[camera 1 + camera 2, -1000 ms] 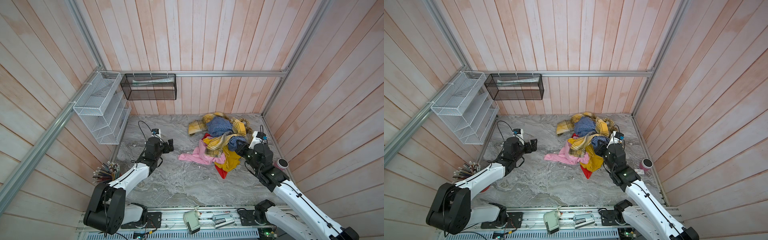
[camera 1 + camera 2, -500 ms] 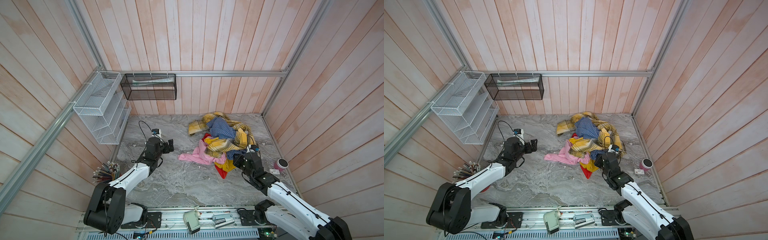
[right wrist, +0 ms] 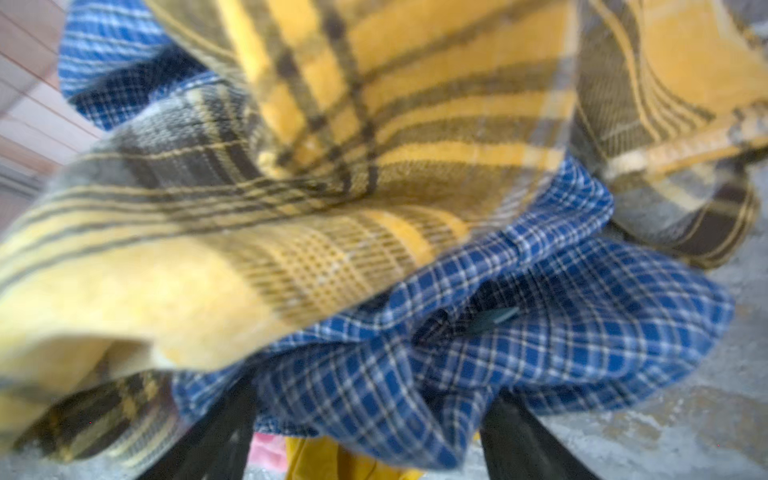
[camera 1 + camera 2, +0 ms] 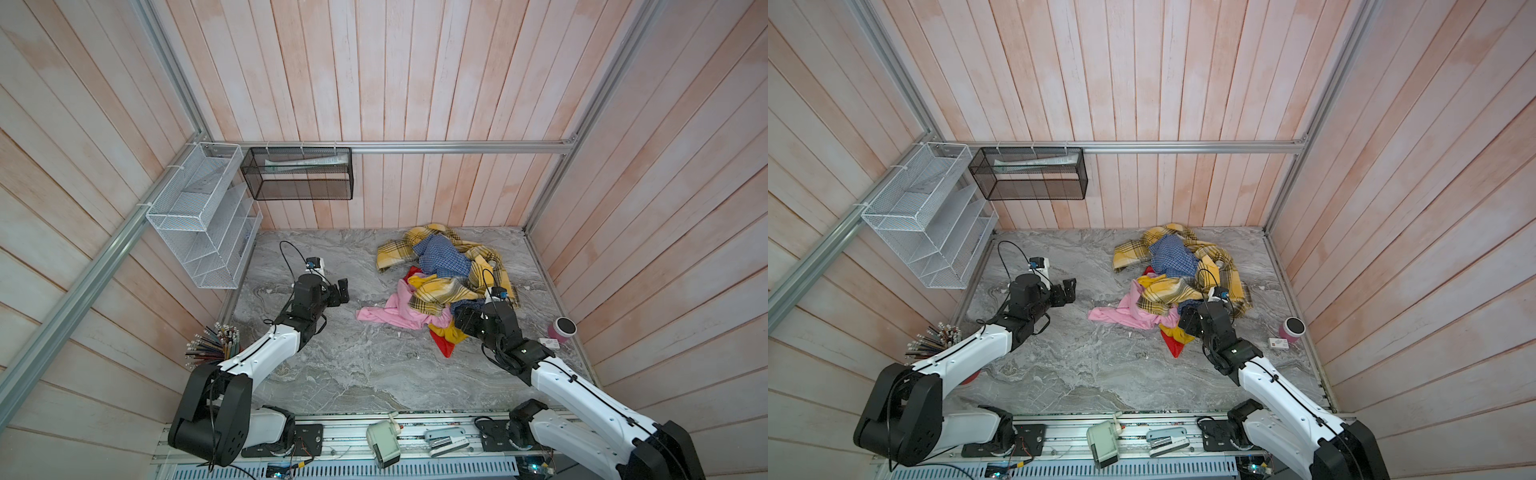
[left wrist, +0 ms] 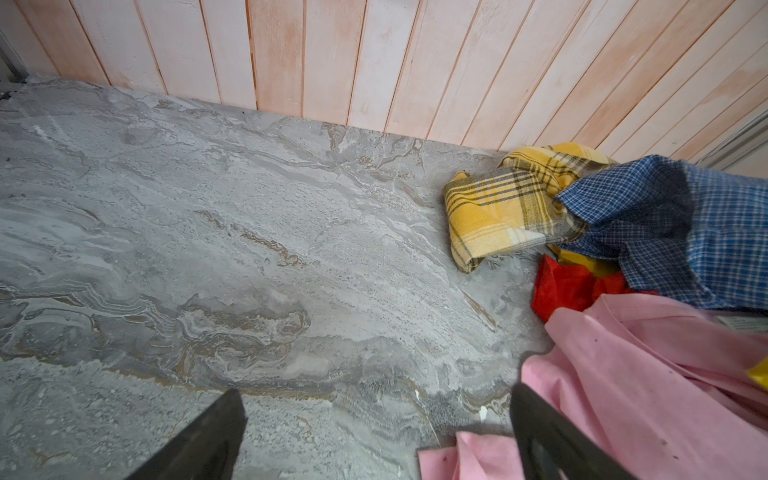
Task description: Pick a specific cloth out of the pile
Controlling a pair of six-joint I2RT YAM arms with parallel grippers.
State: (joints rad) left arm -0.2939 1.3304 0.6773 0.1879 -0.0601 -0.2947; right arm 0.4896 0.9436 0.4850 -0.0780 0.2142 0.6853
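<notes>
Cloths (image 4: 442,259): several; pile (image 4: 441,291): one

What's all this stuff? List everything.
pile: one, mixed colours, back right
blue checked shirt: one, blue, within pile
yellow plaid cloth: one or more, yellow, around shirt
pink garment: one, pink, pile's left edge
mustard garment: one, yellow, pile's near edge
red cloth: one, red, beneath pile
wire rack: one, white, left wall
mesh basket: one, black, back wall
pencils: bundle, mixed, by left wall
cup: one, pink, by right wall
table: one, grey, underneath
left gripper: one, black, open over table
right gripper: one, black, open at shirt
</notes>
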